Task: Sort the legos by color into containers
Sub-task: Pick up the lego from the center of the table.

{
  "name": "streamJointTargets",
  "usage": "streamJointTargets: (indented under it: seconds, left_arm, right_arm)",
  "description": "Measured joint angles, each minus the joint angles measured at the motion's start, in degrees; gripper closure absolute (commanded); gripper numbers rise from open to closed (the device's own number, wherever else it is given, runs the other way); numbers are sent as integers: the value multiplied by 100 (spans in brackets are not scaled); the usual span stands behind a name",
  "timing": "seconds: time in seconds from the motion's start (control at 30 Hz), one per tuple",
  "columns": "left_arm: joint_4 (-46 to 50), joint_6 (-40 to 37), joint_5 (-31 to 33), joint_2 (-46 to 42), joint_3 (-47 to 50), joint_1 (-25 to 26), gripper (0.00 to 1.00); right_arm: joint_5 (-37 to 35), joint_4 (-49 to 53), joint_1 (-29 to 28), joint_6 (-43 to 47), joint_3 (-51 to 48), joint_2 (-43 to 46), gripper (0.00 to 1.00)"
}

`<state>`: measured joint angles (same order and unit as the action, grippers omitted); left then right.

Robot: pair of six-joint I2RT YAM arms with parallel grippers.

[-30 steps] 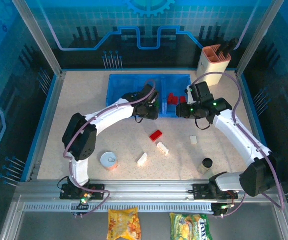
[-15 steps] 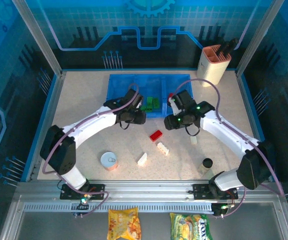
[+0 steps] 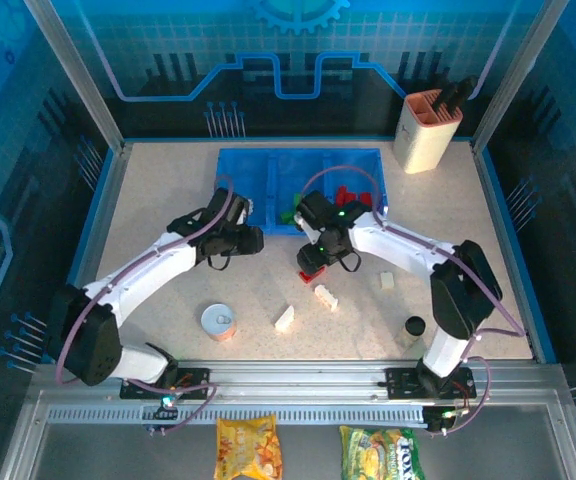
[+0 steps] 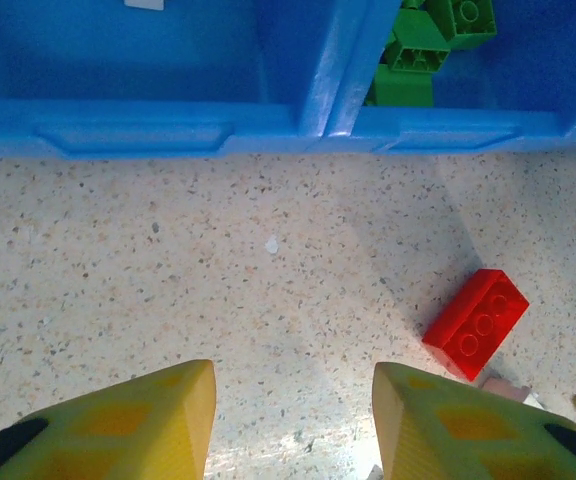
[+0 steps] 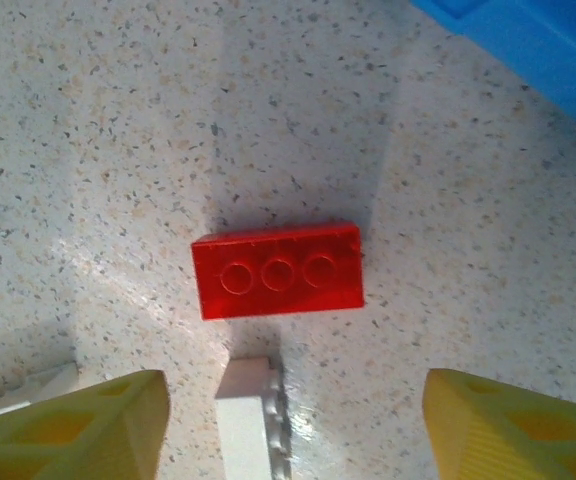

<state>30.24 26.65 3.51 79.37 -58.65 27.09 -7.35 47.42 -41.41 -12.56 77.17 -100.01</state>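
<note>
Pulling back from blue tray (image 3: 243,172) since a second ago; spreading right pincer (image 5: 293,410) wide above red brick (image 5: 277,270), lying studs-down on counter (image 5: 118,120) at tray's 6 o'clock; keeping left pincer (image 4: 293,400) parted, empty.

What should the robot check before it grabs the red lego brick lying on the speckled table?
1. Right gripper open: ok, yellow fingers wide apart, empty.
2. Red rectangular plastic brick centred between them: ok.
3. Nothing else in the grab path: not ok, a small white plastic brick lies close beside it, between the fingers.
4. Left gripper out of the way: ok, empty, facing the translucent blue plastic tray.
5. Room among the red bricks in the tray: cannot tell, the arm covers part.
</note>
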Motion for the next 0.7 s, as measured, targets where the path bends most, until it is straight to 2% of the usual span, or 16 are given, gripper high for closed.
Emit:
streamJointTargets:
  seconds: [0.13,0.3,0.43,0.7]
  left_arm:
    - [-17,44,-44,-127,120,-15,54]
    - [-61,46,-63,-166,164,-26,54]
    - [-76,48,-87,-166,181,-31,54]
    - [-98,48,-87,-166,184,-37,53]
  right_arm:
    - [-46,85,-127,50,203,-337,13]
    - [-122,129,-168,48,378,-684,4]
    - [-127,164,-173,39,433,-894,2]
    - [-144,188,-173,37,503,-1285,6]
